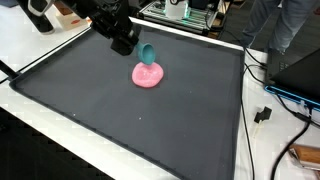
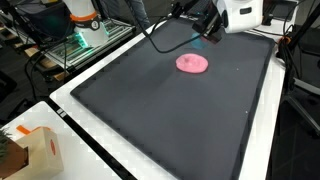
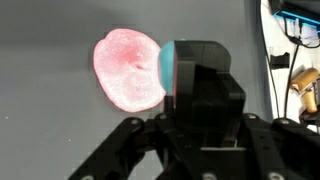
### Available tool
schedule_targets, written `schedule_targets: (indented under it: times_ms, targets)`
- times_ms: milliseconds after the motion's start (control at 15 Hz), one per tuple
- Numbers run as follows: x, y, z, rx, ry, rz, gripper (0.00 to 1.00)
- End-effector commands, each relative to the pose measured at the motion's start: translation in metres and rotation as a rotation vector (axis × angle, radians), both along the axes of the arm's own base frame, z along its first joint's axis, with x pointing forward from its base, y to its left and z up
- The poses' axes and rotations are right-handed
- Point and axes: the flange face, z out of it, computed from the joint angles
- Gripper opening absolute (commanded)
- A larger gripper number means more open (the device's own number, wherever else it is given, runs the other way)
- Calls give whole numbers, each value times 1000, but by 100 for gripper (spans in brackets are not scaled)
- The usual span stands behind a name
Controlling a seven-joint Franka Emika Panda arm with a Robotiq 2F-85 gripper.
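Teal and rounded, a small plastic piece [image 1: 148, 52] hangs pinched between the jaws, clear of the dark worktop [image 1: 120, 120]. A pink round disc [image 1: 148, 74] lies just beneath them, apparently untouched.

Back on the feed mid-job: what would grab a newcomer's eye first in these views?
The bright pink disc stands out first, lying alone on the large dark mat. Just over its edge sits a small teal object, right at the tips of the black gripper. In the wrist view the teal shows beside the pink, but it is unclear whether the fingers are clamped on it.
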Motion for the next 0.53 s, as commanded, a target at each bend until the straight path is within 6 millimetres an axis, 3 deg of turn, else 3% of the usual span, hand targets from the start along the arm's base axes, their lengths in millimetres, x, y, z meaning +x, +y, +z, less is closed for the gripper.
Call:
schedule_targets:
  times_ms: [0,467]
  targets:
    - [-9,7,23,-109,-31,-11,25]
    - [-26,23,81,-221,-159,11,25]
